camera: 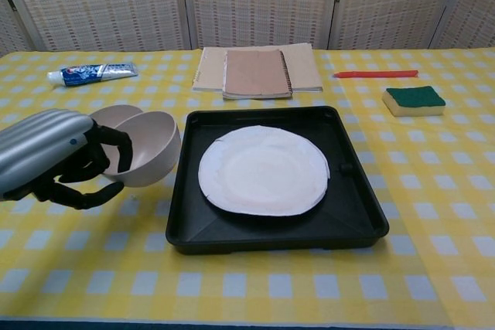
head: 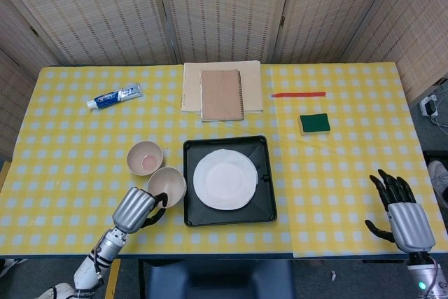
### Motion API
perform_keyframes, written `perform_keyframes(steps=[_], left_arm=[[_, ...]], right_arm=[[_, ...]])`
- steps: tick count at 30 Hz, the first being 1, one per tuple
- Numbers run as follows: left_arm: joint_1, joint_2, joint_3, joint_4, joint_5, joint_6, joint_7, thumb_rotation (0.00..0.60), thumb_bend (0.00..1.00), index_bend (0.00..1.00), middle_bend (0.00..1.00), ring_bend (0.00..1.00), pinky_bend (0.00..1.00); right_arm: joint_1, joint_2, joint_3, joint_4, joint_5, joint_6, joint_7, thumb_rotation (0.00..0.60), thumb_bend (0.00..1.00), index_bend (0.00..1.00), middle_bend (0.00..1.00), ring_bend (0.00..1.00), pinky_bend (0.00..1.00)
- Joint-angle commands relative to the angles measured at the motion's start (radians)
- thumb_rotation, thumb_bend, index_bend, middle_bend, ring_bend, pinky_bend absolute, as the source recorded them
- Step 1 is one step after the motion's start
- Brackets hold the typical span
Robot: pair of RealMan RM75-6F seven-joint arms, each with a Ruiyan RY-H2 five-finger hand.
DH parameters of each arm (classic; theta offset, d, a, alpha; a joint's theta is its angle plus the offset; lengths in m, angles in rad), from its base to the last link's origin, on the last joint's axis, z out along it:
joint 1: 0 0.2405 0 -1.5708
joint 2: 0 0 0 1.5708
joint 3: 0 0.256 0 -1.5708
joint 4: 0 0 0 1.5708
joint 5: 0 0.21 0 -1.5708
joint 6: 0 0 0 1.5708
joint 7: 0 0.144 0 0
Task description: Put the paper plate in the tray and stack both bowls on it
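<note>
Your left robot hand holds the near beige plastic bowl by its rim, lifted off the table and tilted, just beside the left edge of the black square tray. The second beige bowl stands on the table behind it. The white round paper plate lies inside the tray. The blue-and-white toothpaste tube carries lettering too small to read. Your right robot hand is empty, fingers spread, at the right table edge.
</note>
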Motion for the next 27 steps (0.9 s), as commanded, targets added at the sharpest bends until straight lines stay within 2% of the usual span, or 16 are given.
perform_keyframes(steps=[1, 13, 18, 21, 27], left_arm=[[-0.046, -0.049, -0.032, -0.013, -0.02, -0.049, 0.082, 0.6, 0.48, 0.61, 1.0, 0.94, 1.0], [-0.144, -0.19, -0.097, 0.063, -0.078, -0.12, 0.184, 0.6, 0.48, 0.6, 1.0, 0.94, 1.0], [-0.163, -0.226, -0.101, 0.078, -0.099, -0.142, 0.186, 0.6, 0.48, 0.6, 1.0, 0.94, 1.0], [-0.202, -0.289, -0.114, 0.125, -0.103, -0.161, 0.201, 0.6, 0.48, 0.6, 1.0, 0.94, 1.0], [-0.237, -0.349, -0.131, 0.182, -0.11, -0.152, 0.183, 0.6, 0.48, 0.6, 1.0, 0.94, 1.0]], right_arm=[[-0.007, 0.007, -0.006, 0.001, -0.005, 0.006, 0.011, 0.6, 0.25, 0.0, 0.0, 0.0, 0.0], [-0.034, 0.032, -0.003, 0.014, 0.023, 0.018, 0.07, 0.6, 0.25, 0.0, 0.0, 0.0, 0.0], [-0.038, 0.037, -0.001, 0.022, 0.031, 0.016, 0.084, 0.6, 0.25, 0.0, 0.0, 0.0, 0.0], [-0.049, 0.048, -0.002, 0.029, 0.041, 0.02, 0.109, 0.6, 0.25, 0.0, 0.0, 0.0, 0.0], [-0.074, 0.062, -0.005, 0.041, 0.044, 0.044, 0.148, 0.6, 0.25, 0.0, 0.0, 0.0, 0.0]])
